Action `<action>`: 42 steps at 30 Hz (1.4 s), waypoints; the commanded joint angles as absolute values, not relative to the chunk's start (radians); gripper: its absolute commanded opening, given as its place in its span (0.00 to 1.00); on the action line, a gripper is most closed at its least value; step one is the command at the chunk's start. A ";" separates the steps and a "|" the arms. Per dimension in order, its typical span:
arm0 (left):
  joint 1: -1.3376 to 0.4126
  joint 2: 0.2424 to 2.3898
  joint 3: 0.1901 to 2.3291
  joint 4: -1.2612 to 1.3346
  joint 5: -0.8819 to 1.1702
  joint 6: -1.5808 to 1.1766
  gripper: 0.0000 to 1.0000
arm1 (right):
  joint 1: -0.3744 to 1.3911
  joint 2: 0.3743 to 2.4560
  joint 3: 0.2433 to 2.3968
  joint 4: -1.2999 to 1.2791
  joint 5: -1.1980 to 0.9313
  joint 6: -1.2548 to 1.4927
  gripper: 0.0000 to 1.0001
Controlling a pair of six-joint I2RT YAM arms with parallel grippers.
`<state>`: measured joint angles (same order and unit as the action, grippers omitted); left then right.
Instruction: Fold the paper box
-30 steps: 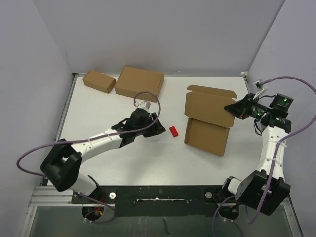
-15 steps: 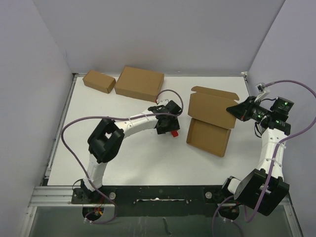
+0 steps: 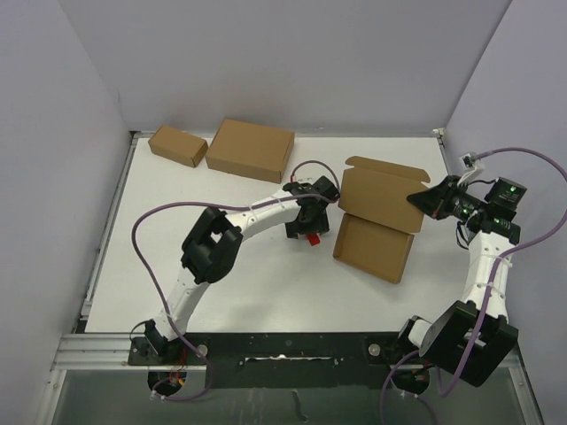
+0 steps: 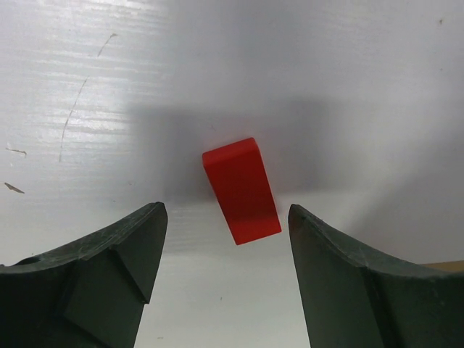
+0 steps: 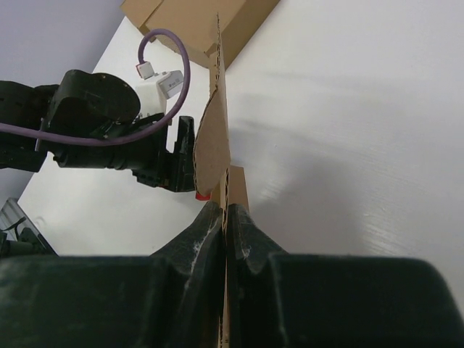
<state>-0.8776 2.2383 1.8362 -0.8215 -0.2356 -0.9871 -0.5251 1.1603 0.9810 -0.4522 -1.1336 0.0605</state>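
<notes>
While poised right of the small box (image 3: 177,145) and the larger box (image 3: 250,149) at the far left, hung the left gripper (image 4: 225,217) over the red block (image 4: 241,190), fingers spread wide either side of it, touching nothing. Pinched the raised lid panel (image 3: 379,193) of the paper box (image 3: 372,246), right of centre, edge-on between the pressed-together fingers of the right gripper (image 5: 225,217). Best finished, by the look of it, by swinging that panel slowly over its crease, pinning the open base with the free left gripper against sliding, and lining up the tabs before tucking.
</notes>
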 commanded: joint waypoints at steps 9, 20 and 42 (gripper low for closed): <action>-0.892 2.391 2.038 -0.998 -0.356 -0.931 0.58 | -0.538 1.146 0.965 -0.383 -1.158 0.068 0.00; -0.896 2.330 1.988 -0.999 -0.431 -0.904 0.31 | -0.540 1.155 0.947 -0.361 -1.168 0.078 0.00; -0.911 1.498 1.045 -0.121 -0.074 -0.652 0.13 | -0.353 1.229 0.685 0.108 -1.171 0.301 0.00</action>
<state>-0.9085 1.6131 1.1278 -0.4263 -0.2684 -0.7120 -0.3809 1.2304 0.7235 -0.1184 -1.1702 0.2192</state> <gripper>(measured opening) 0.316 0.040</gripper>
